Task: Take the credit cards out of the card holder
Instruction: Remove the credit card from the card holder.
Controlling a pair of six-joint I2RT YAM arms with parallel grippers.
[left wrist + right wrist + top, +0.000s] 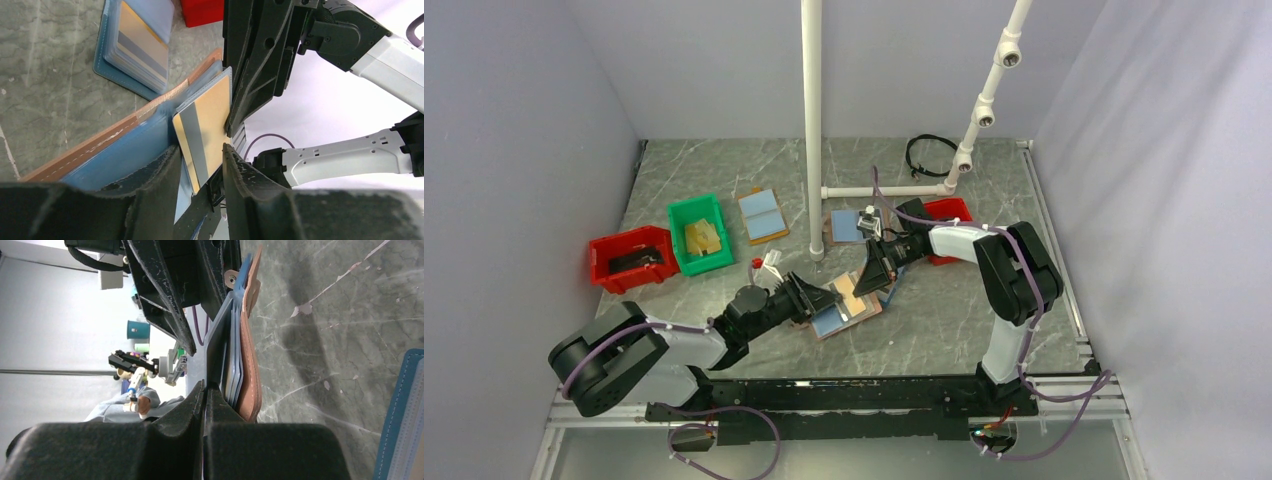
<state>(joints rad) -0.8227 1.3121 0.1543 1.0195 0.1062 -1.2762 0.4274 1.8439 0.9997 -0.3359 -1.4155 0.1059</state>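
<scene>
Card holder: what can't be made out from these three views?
- Top external: card holder pockets partly covered by the left pincer and right pincer; too small to count cards.
- Left wrist: the gold card has its lower edge behind the left pincer, so contact is unclear.
- Right wrist: card holder seen edge-on; its contents are hidden.
</scene>
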